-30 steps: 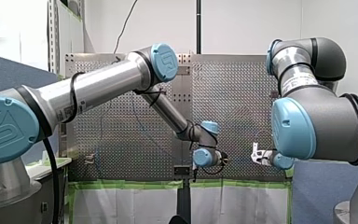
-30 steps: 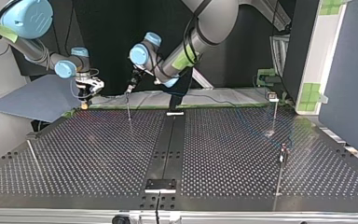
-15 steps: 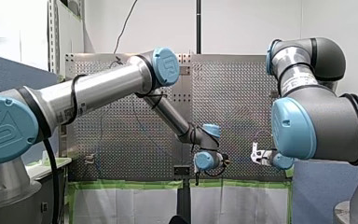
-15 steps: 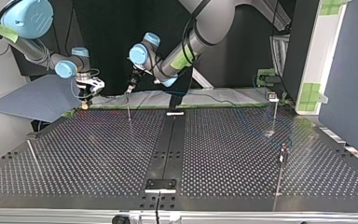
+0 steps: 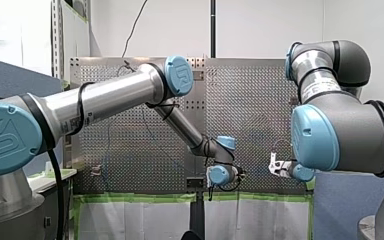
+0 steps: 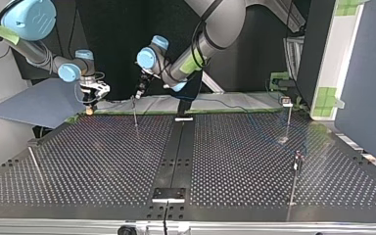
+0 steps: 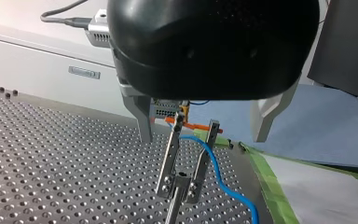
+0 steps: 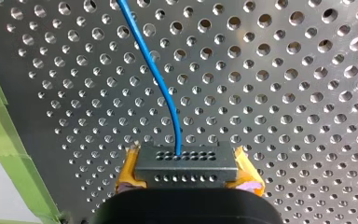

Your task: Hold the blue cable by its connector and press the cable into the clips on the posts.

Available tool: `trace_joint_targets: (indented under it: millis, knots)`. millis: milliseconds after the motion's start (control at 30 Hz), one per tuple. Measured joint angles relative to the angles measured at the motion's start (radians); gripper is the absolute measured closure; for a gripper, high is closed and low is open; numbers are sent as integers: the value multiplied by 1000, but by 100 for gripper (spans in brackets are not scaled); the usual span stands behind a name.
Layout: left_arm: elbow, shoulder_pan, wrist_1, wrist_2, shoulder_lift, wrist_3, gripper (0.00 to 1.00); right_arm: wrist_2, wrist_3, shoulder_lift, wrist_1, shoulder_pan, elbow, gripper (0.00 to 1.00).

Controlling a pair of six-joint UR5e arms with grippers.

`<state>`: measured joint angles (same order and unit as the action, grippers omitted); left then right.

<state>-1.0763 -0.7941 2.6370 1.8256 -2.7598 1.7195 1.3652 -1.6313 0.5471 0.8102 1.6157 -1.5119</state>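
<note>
Right wrist view: right gripper (image 8: 189, 179) clamped on connector (image 8: 186, 163), blue cable (image 8: 161, 79) trailing ahead; left wrist view: left gripper (image 7: 204, 133) spread wide, straddling clip (image 7: 181, 183), cable crossing its prongs. Press straight down, cable hanging slack.

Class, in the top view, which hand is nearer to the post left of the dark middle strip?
Left. My left hand is at the top of the post; my right hand, holding the connector, stands apart at the top view's left of it.
</note>
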Motion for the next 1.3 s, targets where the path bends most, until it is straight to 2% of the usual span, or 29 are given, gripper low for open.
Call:
trace_joint_targets:
  millis: [400, 1100, 1300]
  knots:
    - [0, -3, 0, 2, 0, 5, 1, -1, -14, -1, 6, 0, 0, 100]
    - [0, -2, 8, 0, 0, 9, 1, -3, -14, -1, -1, 1, 0, 100]
    - [-2, -5, 35, 12, 4, -5, 1, -4, -14, -1, -2, 1, 0, 100]
